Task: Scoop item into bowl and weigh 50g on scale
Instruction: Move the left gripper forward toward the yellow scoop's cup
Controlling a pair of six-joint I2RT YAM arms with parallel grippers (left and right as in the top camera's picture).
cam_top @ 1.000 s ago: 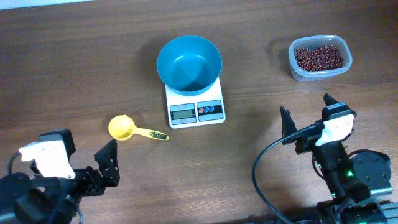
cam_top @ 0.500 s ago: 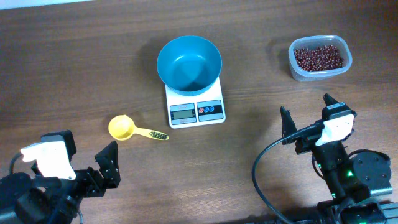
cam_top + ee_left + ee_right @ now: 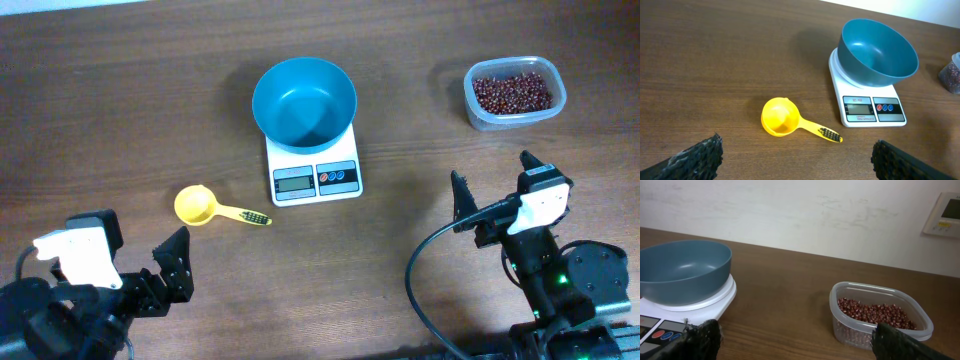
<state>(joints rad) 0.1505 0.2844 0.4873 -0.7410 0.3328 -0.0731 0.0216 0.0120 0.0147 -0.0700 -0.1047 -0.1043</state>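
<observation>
The teal-blue bowl [image 3: 304,101] is empty and sits on the white scale [image 3: 314,178] at the table's middle; both also show in the left wrist view [image 3: 878,51] [image 3: 867,107] and the right wrist view [image 3: 684,271] [image 3: 695,305]. The red-brown beans [image 3: 512,92] lie in a clear tub [image 3: 478,115] at the far right, also in the right wrist view [image 3: 874,315]. A yellow scoop [image 3: 206,208] lies left of the scale. My left gripper [image 3: 155,255] is open and empty at the near left. My right gripper [image 3: 495,188] is open and empty at the near right.
A pale wall [image 3: 805,215] with a wall panel [image 3: 944,214] stands behind the table's far edge. Black cable loops [image 3: 425,270] beside the right arm.
</observation>
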